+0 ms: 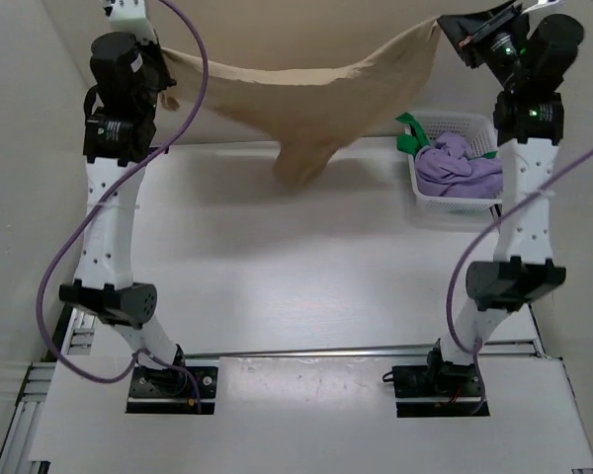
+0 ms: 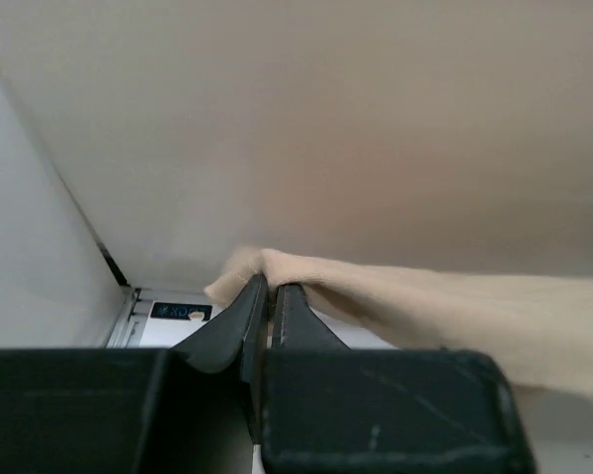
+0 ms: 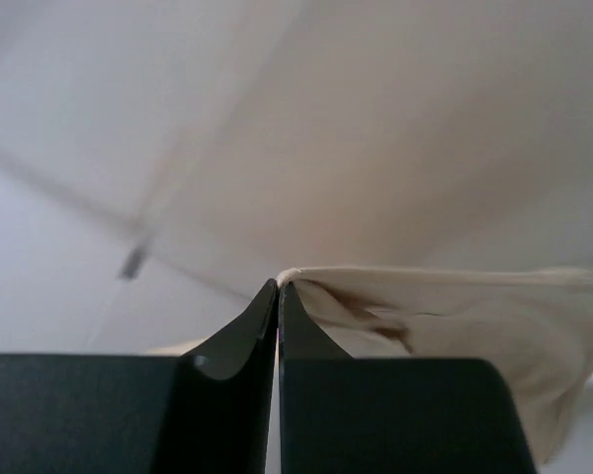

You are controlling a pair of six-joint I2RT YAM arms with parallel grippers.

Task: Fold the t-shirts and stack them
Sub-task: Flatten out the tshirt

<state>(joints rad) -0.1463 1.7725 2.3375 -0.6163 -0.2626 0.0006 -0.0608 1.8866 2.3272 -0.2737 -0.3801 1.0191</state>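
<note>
A tan t-shirt (image 1: 306, 104) hangs stretched in the air across the back of the table, sagging to a point in the middle. My left gripper (image 1: 163, 61) is shut on its left corner; in the left wrist view the cloth (image 2: 425, 306) bulges over the closed gripper (image 2: 269, 286). My right gripper (image 1: 453, 32) is shut on the right corner, and the right wrist view shows the tan t-shirt's edge (image 3: 445, 306) pinched at the closed gripper (image 3: 279, 286). A light purple t-shirt (image 1: 458, 168) lies crumpled in the basket, with a bright green t-shirt (image 1: 410, 133) peeking out behind it.
The white mesh basket (image 1: 455, 204) stands at the back right of the white table (image 1: 277, 267), beside my right arm. Purple cables loop off both arms. Pale walls enclose the back and sides.
</note>
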